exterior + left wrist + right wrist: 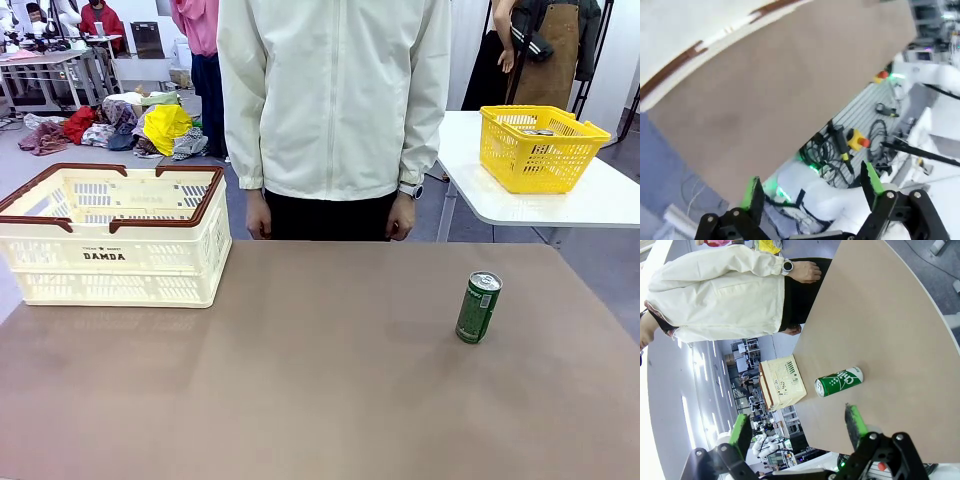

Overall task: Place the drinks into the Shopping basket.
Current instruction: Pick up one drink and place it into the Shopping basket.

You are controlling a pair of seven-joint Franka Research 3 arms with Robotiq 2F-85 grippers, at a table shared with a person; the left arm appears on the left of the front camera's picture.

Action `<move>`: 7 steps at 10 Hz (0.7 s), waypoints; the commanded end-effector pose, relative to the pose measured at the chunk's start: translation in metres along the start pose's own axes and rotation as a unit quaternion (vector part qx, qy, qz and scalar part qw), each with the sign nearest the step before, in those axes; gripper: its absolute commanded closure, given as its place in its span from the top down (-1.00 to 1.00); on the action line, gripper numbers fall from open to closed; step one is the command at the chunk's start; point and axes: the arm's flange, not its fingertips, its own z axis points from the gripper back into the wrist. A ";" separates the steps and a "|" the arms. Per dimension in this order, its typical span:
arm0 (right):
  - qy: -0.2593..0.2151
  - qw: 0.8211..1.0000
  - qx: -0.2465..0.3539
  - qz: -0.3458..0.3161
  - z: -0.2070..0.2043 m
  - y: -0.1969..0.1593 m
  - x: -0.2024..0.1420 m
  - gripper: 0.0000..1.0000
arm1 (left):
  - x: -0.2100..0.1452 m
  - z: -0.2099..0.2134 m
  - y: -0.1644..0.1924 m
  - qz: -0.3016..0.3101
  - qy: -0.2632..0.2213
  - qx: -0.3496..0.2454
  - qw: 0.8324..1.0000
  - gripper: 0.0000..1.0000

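the green can [478, 307] stands upright on the table [300, 390], right side, well apart from the cream basket [110, 270] at far left; left gripper [812, 181] and right gripper [797, 417] gape wide, empty; the right should straddle the can's middle squarely.

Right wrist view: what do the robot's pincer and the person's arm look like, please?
The right pincer has two black, jointed fingers with bright green pads. The person wears a cream-white jacket with long sleeves and a silver wristwatch.
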 end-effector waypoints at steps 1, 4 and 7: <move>-0.003 1.000 0.009 0.007 0.000 0.002 0.001 1.00 | -0.013 -0.023 0.052 -0.049 -0.056 -0.127 0.989 1.00; -0.003 1.000 0.009 0.007 0.000 0.002 0.001 1.00 | -0.025 -0.024 0.061 -0.038 -0.085 -0.109 0.990 1.00; -0.003 1.000 0.009 0.007 0.000 0.002 0.001 1.00 | -0.025 -0.024 0.061 -0.038 -0.085 -0.109 0.990 1.00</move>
